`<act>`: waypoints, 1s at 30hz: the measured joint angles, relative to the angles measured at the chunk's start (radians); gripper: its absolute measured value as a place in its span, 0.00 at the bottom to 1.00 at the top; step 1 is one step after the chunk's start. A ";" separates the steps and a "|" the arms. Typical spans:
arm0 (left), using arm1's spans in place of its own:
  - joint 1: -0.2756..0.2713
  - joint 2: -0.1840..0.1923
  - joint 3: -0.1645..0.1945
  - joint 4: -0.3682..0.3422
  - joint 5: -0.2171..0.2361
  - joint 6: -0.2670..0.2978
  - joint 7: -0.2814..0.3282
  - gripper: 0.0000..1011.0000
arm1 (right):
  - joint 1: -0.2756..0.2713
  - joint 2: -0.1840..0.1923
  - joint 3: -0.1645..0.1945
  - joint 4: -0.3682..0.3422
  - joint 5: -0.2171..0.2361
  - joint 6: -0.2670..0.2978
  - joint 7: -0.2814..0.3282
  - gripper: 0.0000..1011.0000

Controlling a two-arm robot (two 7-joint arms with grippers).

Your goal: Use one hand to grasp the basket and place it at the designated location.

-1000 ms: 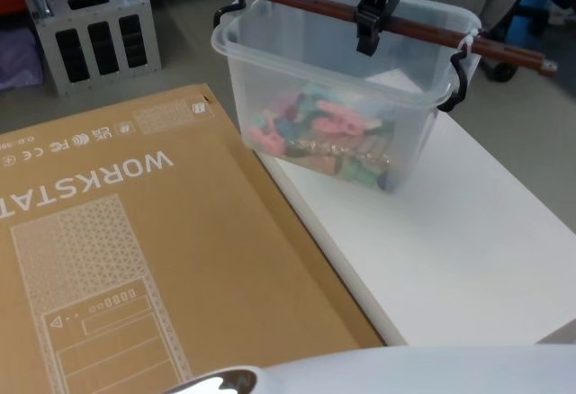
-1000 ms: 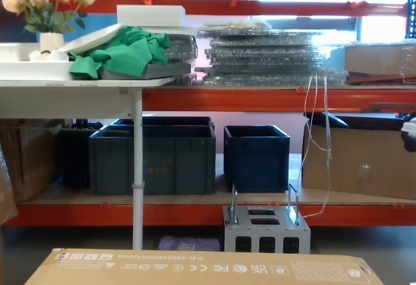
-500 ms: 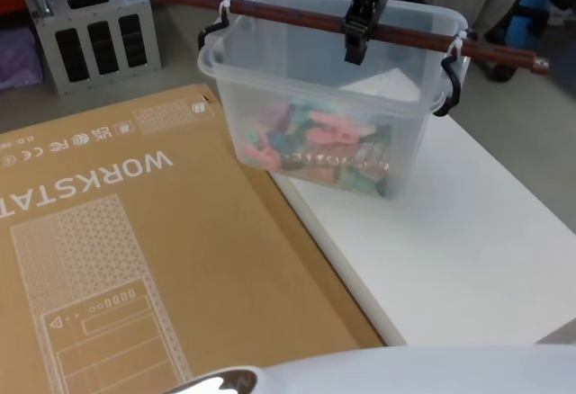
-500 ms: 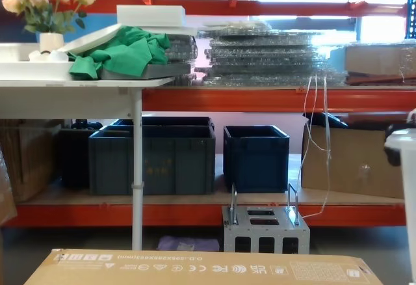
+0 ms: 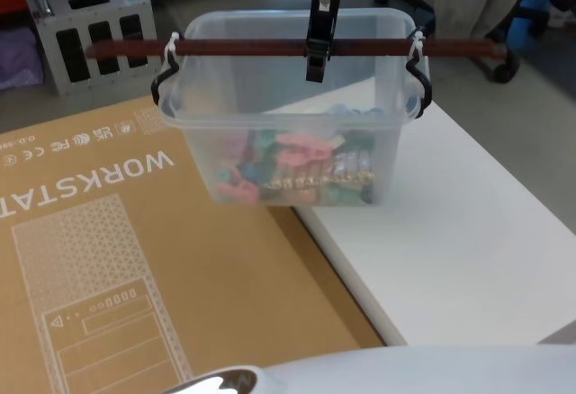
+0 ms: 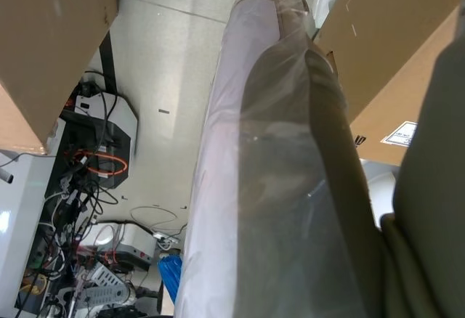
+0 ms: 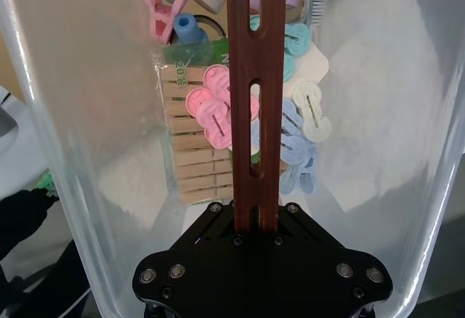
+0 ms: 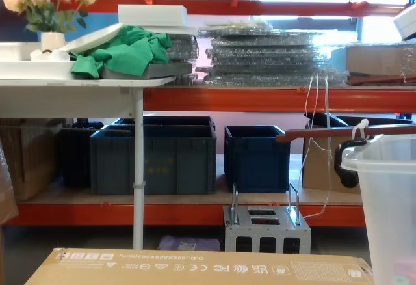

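Observation:
The basket [image 5: 288,133] is a translucent whitish tub holding pastel clothes pegs and a pack of wooden pegs [image 7: 190,140]. Its dark red-brown bar handle [image 5: 234,49] is tied on with a white tie [image 5: 171,48]. My right gripper [image 5: 318,48] comes down from above and is shut on the middle of the bar, also seen as the right gripper [image 7: 254,220] on the handle [image 7: 254,78]. The tub hangs over the seam between the cardboard box [image 5: 108,259] and the white table [image 5: 468,241]. The chest view has the basket [image 8: 390,213] at its right edge. My left arm stays parked low.
A grey metal box with two loop handles [image 5: 90,30] stands on the floor at the back left, also visible as the grey box [image 8: 266,228]. Dark blue crates [image 8: 156,155] line the lower orange shelf. A person's chair and legs are behind the basket.
The right gripper has carried the basket to the left, from over the white table toward the cardboard box. The bar has swung level, and the basket has come into the chest view.

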 joint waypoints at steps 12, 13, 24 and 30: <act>0.000 0.000 0.000 0.001 0.000 0.000 0.000 0.00 | 0.011 -0.022 -0.030 -0.019 0.004 -0.045 -0.010 0.00; 0.000 0.000 0.000 0.000 0.000 0.000 0.000 0.00 | 0.012 -0.022 -0.032 -0.019 0.004 -0.046 -0.011 0.00; 0.000 0.000 0.000 0.000 0.000 0.000 0.000 0.00 | 0.021 -0.046 -0.056 -0.069 0.021 -0.131 -0.025 0.00; 0.000 0.000 0.000 0.001 0.000 0.000 0.000 0.00 | 0.025 -0.048 -0.067 -0.101 0.033 -0.158 -0.032 0.00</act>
